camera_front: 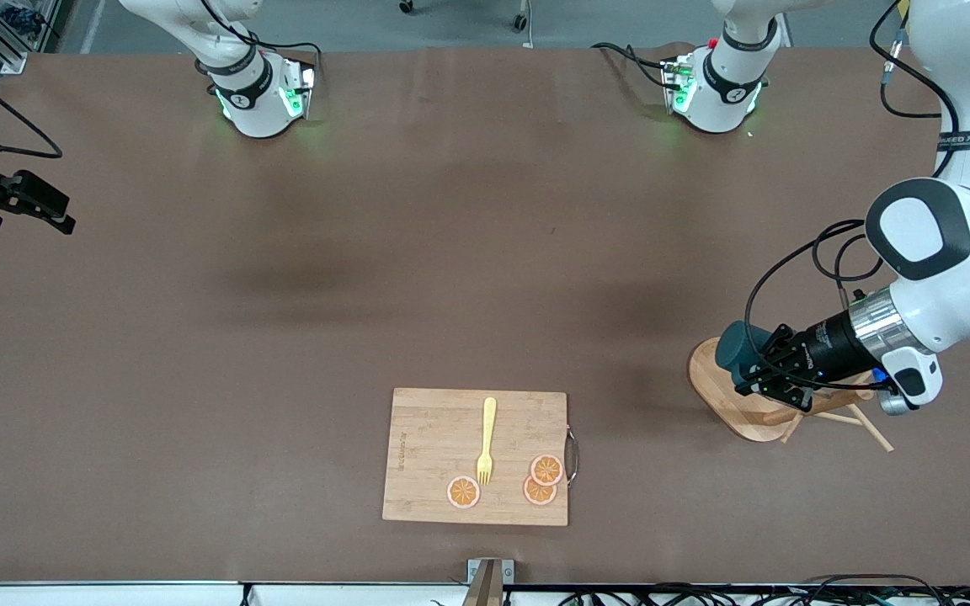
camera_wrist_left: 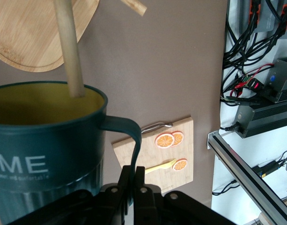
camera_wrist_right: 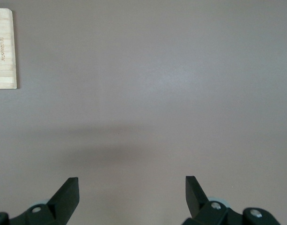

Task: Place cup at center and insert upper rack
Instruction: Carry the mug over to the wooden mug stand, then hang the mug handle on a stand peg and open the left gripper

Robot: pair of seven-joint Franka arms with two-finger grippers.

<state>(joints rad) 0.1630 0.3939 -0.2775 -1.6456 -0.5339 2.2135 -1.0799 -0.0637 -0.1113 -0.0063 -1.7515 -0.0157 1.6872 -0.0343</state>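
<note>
Left end effector (camera_front: 761,380), toward the left arm's end of the desk (camera_front: 283,337), clamped narrow on the handle of the cup (camera_front: 742,347). Cup tipped on its side, lifted over the oval base of the upper rack (camera_front: 738,404), mouth turned toward the rack. In the left wrist view, thin wooden peg of the rack (camera_wrist_left: 70,51) reaching across the cup's (camera_wrist_left: 45,154) yellow inside at the rim; whether touching, unclear. Handle (camera_wrist_left: 129,136) pinched between the dark fingers (camera_wrist_left: 122,187) at the foot of that view. Rack standing upright, post and pegs splayed toward 4 o'clock from its base in the front view.

Right end effector (camera_front: 18,202) at the edge of the front view at roughly 9 o'clock, waiting over the right arm's end of the desk, fingers (camera_wrist_right: 68,194) spread wide with nothing between, bare brown surface underneath.

Cutting board (camera_front: 477,456) near the front camera, about 6 o'clock from the desk's middle, well apart from the rack. On it, yellow fork (camera_front: 486,442) with tines toward the camera, and three orange slices (camera_front: 540,480): two overlapping beside the metal handle (camera_front: 572,454), one alone by the fork tips.
</note>
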